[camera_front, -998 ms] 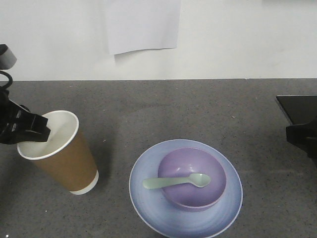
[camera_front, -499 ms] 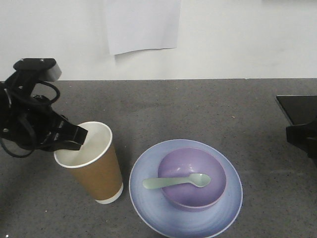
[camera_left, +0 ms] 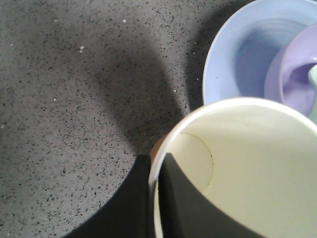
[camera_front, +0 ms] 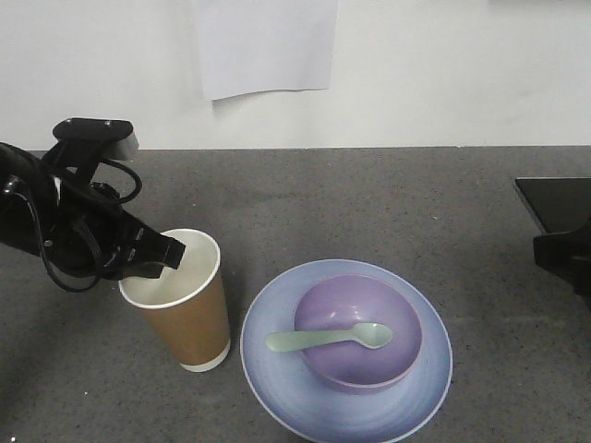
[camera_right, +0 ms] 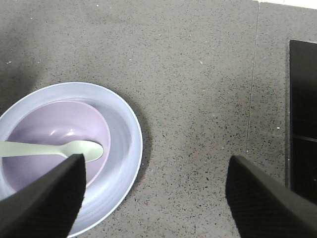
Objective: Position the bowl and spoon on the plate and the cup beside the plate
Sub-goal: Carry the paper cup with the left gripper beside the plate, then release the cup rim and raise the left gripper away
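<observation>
The brown paper cup (camera_front: pixel 183 309) is held at a slant a little above the grey counter, just left of the pale blue plate (camera_front: pixel 277 378). My left gripper (camera_front: pixel 169 254) is shut on the cup's rim (camera_left: pixel 157 168), one finger inside and one outside. The lavender bowl (camera_front: pixel 358 330) sits on the plate with the mint-green spoon (camera_front: pixel 328 340) lying across it. In the right wrist view the plate (camera_right: pixel 126 148), bowl (camera_right: pixel 54 129) and spoon (camera_right: pixel 74 148) lie at the left. My right gripper (camera_right: pixel 153 198) hangs open over bare counter, right of the plate.
A black flat object (camera_front: pixel 554 203) lies at the counter's right edge (camera_right: pixel 303 124). A white sheet (camera_front: pixel 266 46) hangs on the wall behind. Part of the right arm (camera_front: pixel 563 258) shows at the right side.
My left gripper has carried the cup rightward from the far left to beside the plate, and the cup has gone from tilted to less tilted. The right arm has not moved.
</observation>
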